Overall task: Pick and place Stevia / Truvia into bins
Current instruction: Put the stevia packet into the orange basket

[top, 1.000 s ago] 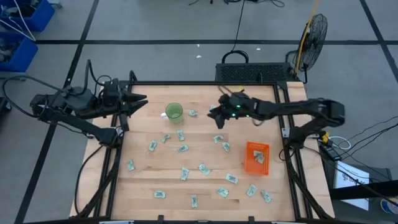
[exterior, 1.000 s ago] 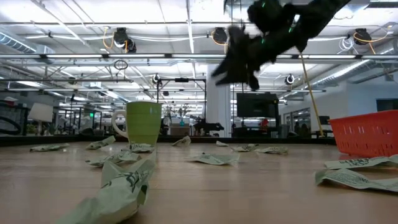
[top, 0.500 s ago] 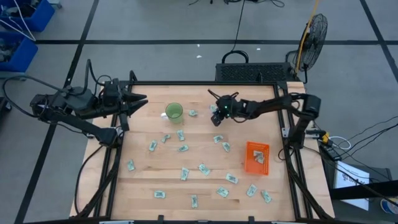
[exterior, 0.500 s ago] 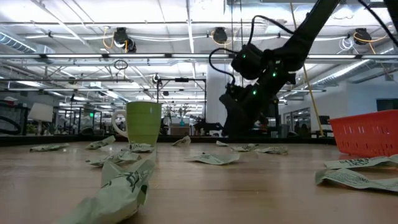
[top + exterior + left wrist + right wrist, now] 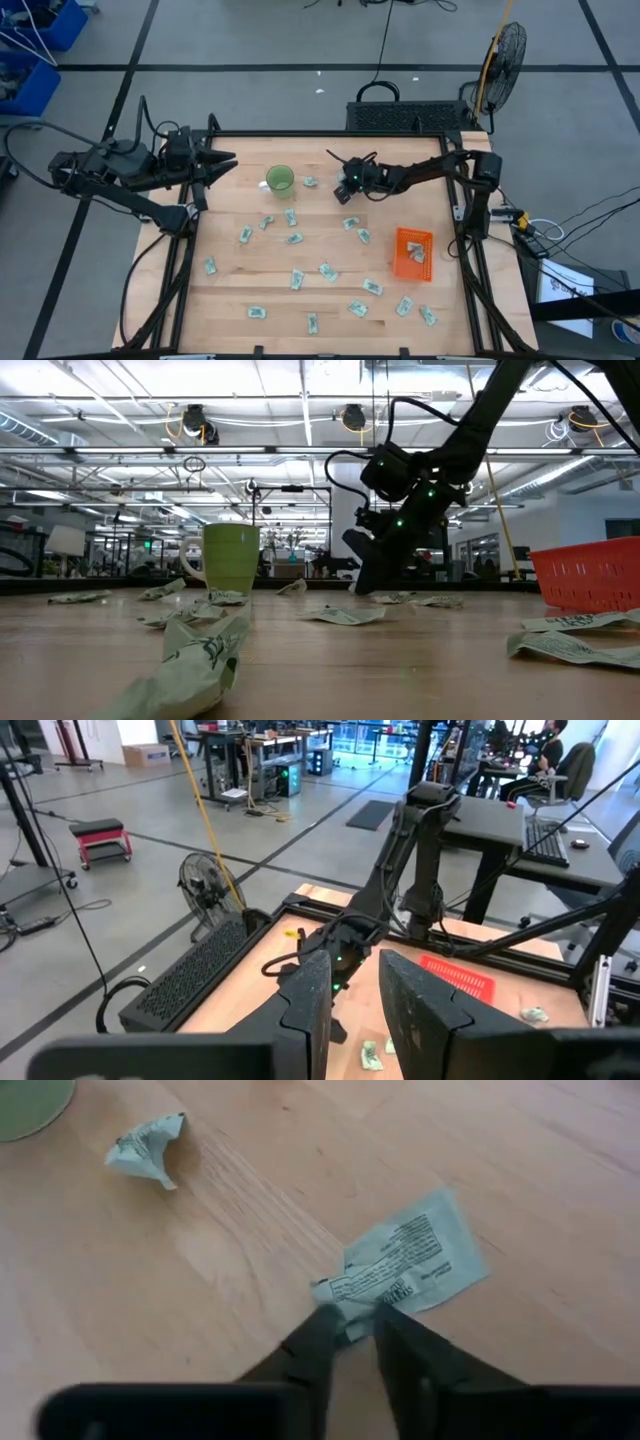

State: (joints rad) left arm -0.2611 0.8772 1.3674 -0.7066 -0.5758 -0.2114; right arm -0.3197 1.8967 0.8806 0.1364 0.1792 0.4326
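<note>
- Down at the tabletop (image 5: 330, 300), near the middle of its far edge, the right gripper (image 5: 350, 1325) has its fingers pinched on the edge of a flat packet (image 5: 408, 1267) lying on the wood.
- A crumpled packet (image 5: 147, 1148) lies near it, toward the green cup (image 5: 279, 180).
- The other packets are scattered flat across the middle and near part of the tabletop.
- The orange bin (image 5: 412, 253) sits by the right edge, well apart from the right gripper.
- The left gripper (image 5: 222, 164) waits above the far left corner, fingers slightly parted and holding nothing.
</note>
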